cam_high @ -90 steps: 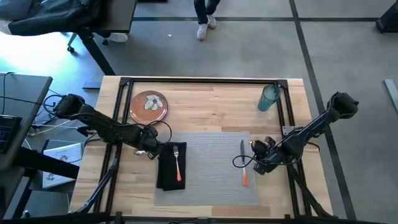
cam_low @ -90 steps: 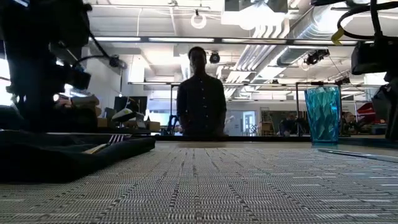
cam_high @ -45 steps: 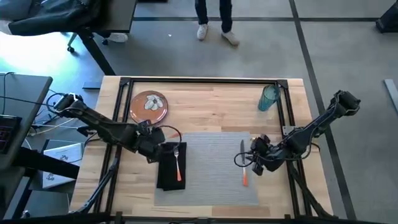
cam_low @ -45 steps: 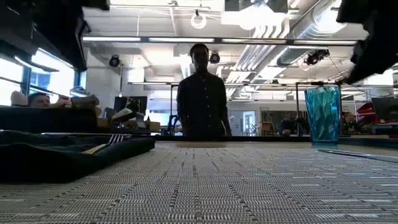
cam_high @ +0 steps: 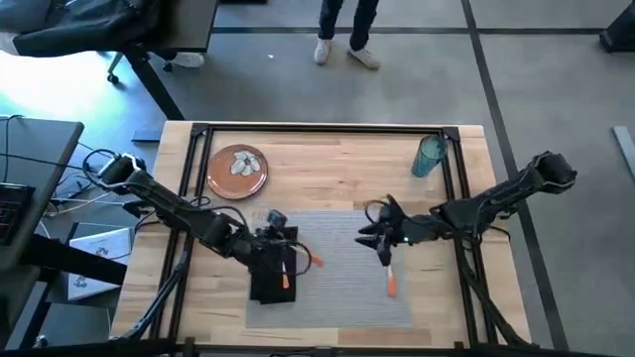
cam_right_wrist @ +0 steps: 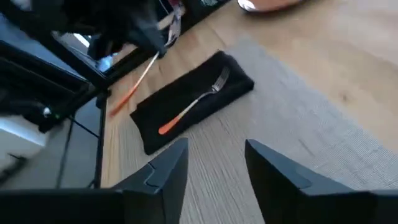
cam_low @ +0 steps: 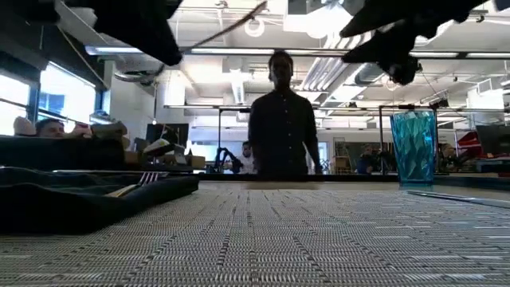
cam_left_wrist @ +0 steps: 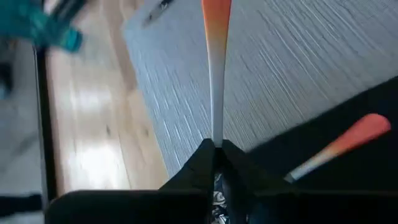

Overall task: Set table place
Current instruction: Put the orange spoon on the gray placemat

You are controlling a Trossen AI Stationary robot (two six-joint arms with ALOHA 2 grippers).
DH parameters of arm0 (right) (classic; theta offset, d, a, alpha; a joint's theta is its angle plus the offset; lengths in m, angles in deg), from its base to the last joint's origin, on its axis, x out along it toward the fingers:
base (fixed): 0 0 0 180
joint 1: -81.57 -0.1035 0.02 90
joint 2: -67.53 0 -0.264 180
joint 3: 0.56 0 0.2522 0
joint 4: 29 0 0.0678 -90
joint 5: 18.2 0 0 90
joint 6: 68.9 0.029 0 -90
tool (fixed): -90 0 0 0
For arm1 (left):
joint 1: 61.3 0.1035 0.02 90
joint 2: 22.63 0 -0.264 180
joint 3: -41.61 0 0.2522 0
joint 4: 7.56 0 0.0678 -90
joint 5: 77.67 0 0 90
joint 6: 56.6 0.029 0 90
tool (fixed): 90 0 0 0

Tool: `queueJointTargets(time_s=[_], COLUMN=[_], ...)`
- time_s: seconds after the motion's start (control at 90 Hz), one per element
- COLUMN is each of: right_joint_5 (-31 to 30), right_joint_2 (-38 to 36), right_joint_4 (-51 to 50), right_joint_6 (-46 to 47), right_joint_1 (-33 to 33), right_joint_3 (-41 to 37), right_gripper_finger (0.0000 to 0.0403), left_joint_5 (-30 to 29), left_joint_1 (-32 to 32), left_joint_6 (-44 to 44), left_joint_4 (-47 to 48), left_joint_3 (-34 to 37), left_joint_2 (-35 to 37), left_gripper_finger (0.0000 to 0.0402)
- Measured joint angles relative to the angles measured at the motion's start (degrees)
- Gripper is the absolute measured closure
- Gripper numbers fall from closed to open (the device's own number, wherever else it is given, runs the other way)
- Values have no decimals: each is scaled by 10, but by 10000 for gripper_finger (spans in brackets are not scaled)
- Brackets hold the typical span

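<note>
The light wooden table [cam_high: 337,164] stands in an open workshop, with a person [cam_low: 283,119] beyond its far edge. On it the place is half laid. The grey placemat [cam_high: 337,278] lies at the near middle, and the black napkin [cam_right_wrist: 231,81] is along its left side with the fork [cam_right_wrist: 199,102] on top. The left gripper [cam_left_wrist: 216,148] is over that napkin. Its fingers are clenched on the metal end of an orange-handled utensil [cam_left_wrist: 215,74], and the coloured handle points out over the mat (which utensil it is cannot be told). The knife [cam_high: 391,283] lies on the mat's right part, and the right gripper [cam_right_wrist: 216,152] hovers just above its blade end with fingers spread and empty. The plate [cam_high: 237,171] waits on bare wood at the far left, well off the mat. The teal tumbler [cam_high: 429,157] stands at the far right. The thin pinch on smooth metal looks like the main risk. The utensil could swivel or slip and land across the fork, and setting it down could drag the napkin askew. Both arms also reach toward the mat's centre, so they could crowd each other.
</note>
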Motion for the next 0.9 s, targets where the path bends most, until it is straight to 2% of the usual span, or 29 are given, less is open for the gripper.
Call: queueJointTargets(time_s=[0.122, 0.278, 0.467, 0.667, 0.9], right_joint_5=[61, 104, 117, 126, 129], right_joint_2=[55, 130, 199, 247, 262], right_joint_4=[66, 124, 113, 57, 37], right_joint_6=[16, 29, 18, 3, -9], right_joint_1=[34, 55, 57, 59, 59], right_joint_3=[0, 22, 81, 138, 164], right_gripper_finger=[222, 225, 242, 260, 288], left_joint_5=[0, -5, -1, 2, 2], left_joint_1=[10, 31, 54, 58, 59], left_joint_6=[60, 96, 97, 126, 140], left_joint_4=[-61, -106, -111, -111, -112], left_joint_3=[0, 0, 0, 0, 0], left_joint_2=[-36, -70, -84, -85, -85], left_gripper_finger=[401, 402, 401, 401, 401])
